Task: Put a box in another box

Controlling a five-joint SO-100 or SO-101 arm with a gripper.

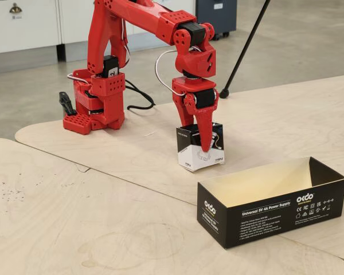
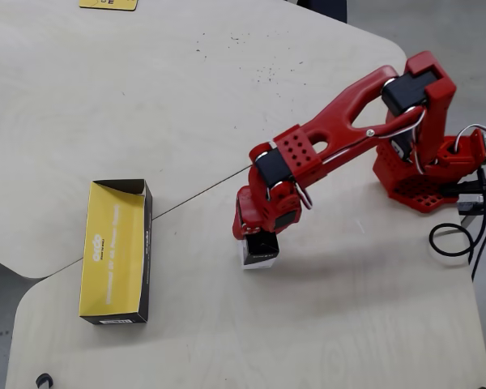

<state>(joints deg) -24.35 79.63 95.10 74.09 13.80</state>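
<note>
Claw (image 1: 198, 137) of red plastic straddles glossy cube carton (image 1: 190, 156), grip unclear, near matte black cardboard tray (image 1: 269, 213)

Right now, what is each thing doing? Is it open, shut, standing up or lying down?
small cube box: upright on the table, flaps shut, pincer fingers down around it.
long black box: open at the top, nothing inside, lying flat, apart from the cube.
pincer: lowered over the cube box, one finger in front of its face; a firm grip cannot be told.
</note>
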